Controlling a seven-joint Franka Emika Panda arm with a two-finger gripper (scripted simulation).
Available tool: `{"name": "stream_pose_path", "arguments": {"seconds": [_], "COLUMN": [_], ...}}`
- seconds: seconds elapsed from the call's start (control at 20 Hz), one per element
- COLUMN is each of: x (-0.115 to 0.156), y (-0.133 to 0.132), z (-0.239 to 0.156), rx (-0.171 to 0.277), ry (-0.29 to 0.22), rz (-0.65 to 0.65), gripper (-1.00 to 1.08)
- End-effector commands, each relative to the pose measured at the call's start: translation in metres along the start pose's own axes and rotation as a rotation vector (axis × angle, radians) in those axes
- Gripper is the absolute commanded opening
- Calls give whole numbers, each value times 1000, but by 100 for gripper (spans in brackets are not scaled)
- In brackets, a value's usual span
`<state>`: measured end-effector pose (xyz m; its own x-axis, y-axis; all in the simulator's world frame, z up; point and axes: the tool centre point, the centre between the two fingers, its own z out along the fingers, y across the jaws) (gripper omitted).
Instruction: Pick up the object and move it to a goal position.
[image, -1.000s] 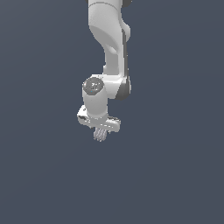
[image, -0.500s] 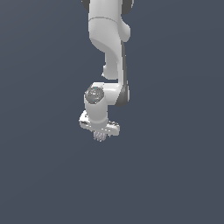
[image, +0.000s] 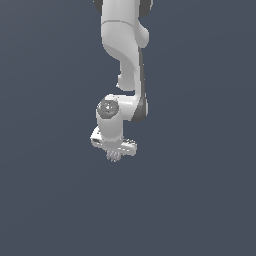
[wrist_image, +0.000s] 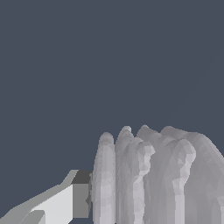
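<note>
Bare simulator void, flat slate-grey backdrop

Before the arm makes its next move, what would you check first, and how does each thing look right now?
1. Ribbed object is at the hand: ok, it sits right under the hand.
2. A finger touches the object: ok in the wrist view, one finger presses its side.
3. Second finger also holds it: cannot tell, it is out of sight.
4. Object is off the ground: cannot tell, the dark floor shows no shadow or edge.
5. Goal spot is visible: not ok, no marker shows in either view.
</note>
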<state>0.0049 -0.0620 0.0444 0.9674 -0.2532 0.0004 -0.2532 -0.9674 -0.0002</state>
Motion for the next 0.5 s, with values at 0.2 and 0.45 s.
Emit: {"name": "stream_pose_path", "arguments": {"seconds": [0.2, 0.45], "x": [-1, -5], "y": [-1, -6], "z": [-2, -15], "rx": [0, 0], "ry": [0, 0], "rz": [0, 0], "gripper": [-100, -100]}}
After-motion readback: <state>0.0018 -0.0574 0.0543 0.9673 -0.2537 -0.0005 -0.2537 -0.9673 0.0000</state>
